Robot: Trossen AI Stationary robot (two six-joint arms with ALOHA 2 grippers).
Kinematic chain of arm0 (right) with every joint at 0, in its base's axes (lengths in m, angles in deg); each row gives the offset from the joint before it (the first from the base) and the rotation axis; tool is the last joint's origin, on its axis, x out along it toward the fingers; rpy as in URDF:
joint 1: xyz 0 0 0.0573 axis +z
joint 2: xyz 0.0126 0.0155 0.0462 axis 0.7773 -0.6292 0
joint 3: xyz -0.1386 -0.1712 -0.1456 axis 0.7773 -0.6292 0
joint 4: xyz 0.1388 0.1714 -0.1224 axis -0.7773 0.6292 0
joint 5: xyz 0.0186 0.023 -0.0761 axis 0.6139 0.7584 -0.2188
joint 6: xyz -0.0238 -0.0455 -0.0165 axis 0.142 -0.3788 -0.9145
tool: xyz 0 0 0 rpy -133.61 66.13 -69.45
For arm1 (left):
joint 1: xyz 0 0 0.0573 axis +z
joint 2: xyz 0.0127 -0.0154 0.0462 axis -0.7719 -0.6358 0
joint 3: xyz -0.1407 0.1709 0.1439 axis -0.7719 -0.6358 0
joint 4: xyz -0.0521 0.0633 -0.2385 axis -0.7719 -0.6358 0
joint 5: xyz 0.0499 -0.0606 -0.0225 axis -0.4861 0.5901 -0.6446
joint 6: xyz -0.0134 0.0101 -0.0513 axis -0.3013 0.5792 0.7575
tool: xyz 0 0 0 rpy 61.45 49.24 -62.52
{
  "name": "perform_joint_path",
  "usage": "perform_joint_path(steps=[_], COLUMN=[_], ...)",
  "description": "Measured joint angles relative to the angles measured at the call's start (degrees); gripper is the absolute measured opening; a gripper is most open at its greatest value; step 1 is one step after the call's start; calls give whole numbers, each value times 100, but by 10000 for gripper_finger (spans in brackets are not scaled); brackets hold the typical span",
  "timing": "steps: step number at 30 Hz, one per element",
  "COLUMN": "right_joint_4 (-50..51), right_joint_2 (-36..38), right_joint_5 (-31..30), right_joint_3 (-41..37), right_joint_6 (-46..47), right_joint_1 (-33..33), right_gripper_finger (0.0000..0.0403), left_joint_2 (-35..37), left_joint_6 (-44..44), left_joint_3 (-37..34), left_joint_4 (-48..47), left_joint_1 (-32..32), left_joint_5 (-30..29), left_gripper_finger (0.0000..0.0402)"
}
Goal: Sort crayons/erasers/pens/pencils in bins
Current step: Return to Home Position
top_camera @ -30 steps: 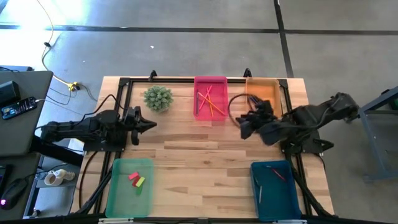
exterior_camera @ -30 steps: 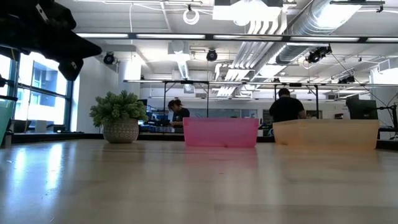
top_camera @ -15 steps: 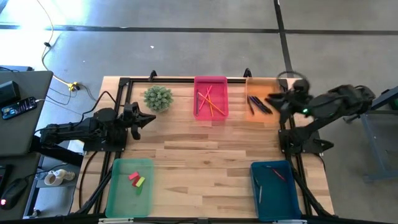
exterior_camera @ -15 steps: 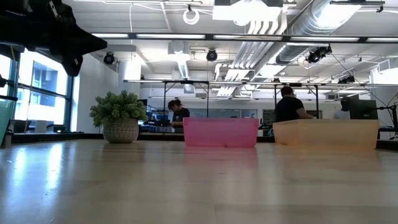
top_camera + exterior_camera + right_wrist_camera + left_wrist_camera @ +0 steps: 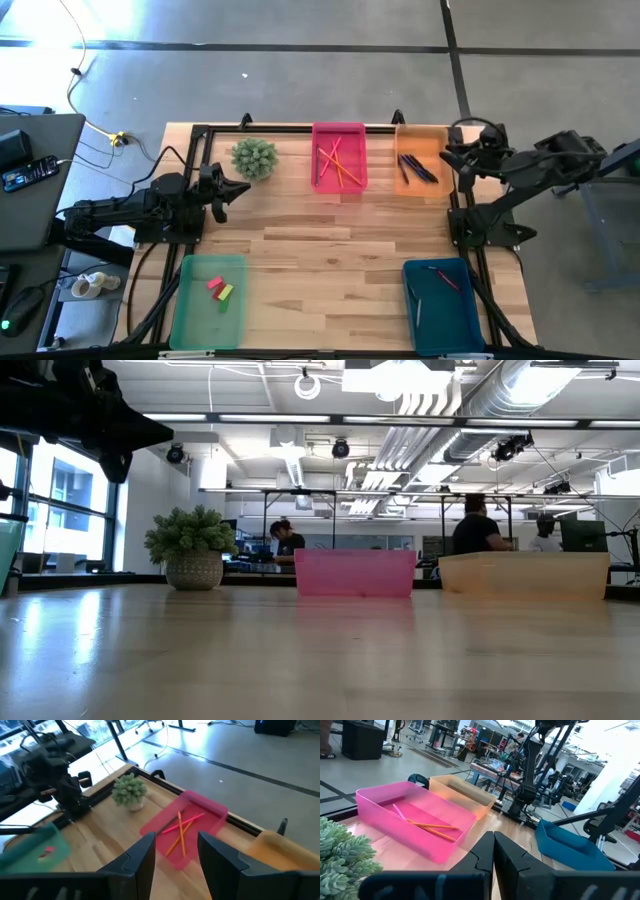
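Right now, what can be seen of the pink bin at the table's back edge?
The pink bin is a shallow, translucent rectangular plastic tray, flat on the wooden table at its far edge, between the potted plant and the orange bin, touching neither. Thin orange and red pencils lie crossed inside.

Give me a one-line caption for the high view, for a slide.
The left gripper and right gripper hover at the table's sides; pencils, pens, erasers and crayons lie sorted in four bins.

Right hand (image 5: 176,840), its jaws apart, beyond it the pink bin (image 5: 202,804) of crossed pencils (image 5: 179,822) near a potted plant (image 5: 129,791).
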Motion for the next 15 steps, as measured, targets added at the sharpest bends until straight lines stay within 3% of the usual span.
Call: perform_joint_path(steps=[4, 9, 15], right_joint_4=[45, 39, 42], right_joint_2=[-91, -211, -282], right_joint_5=[15, 31, 81], right_joint_3=[0, -2, -7], right_joint_6=[145, 202, 395], right_joint_1=[0, 56, 173], right_gripper_finger=[139, 139, 139], left_joint_2=[9, 19, 13], left_joint_6=[27, 488, 79], left_joint_3=[-115, -863, -813], left_joint_4=[180, 1053, 1391], left_joint_1=[0, -1, -2], left_joint_5=[28, 176, 238], left_gripper_finger=[0, 0, 0])
